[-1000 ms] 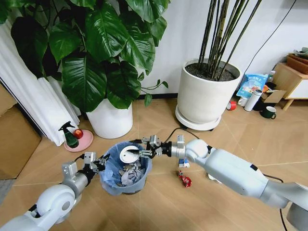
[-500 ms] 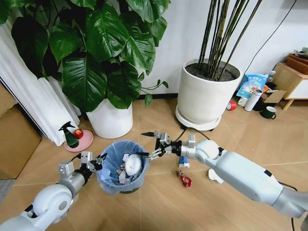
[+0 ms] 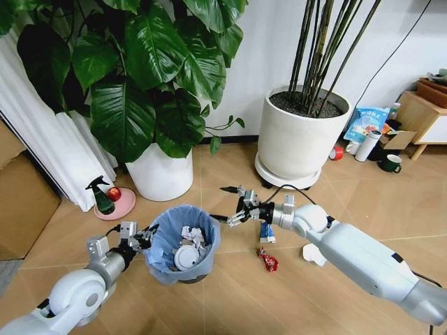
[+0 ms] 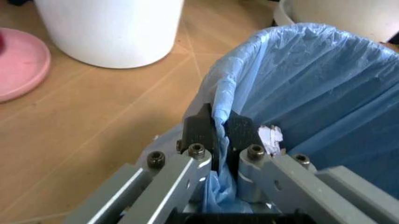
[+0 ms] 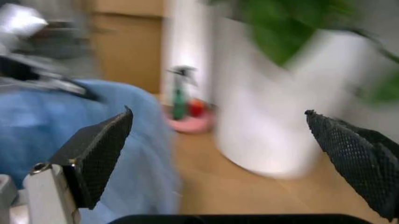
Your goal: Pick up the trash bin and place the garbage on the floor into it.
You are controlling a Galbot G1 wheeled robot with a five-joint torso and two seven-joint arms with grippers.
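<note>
My left claw (image 4: 219, 135) is pinched shut on the rim of the small round dark trash bin lined with crinkly light-blue plastic (image 3: 183, 241), which hangs from it low over the wooden floor (image 3: 230, 293), in front of the white plant pot (image 3: 159, 174). I judge it light but awkward. The film is thin and slippery, so the hold belongs on the stiff rim under the fold, as it is now, not on loose bag alone. Inside lie crumpled grey-white paper scraps (image 3: 190, 235) and a white round disc (image 3: 186, 257).

To the right, my right claw (image 3: 233, 204) hovers just beside the bin's rim, spread wide and empty. Below it on the floor lie a blue-white packet (image 3: 266, 232), a crinkled red wrapper (image 3: 268, 261) and a crumpled white tissue (image 3: 313, 255). All three look featherlight and soft. Each wants a narrow pinch across its middle, and I expect the glossy wrapper to slip most.
</note>
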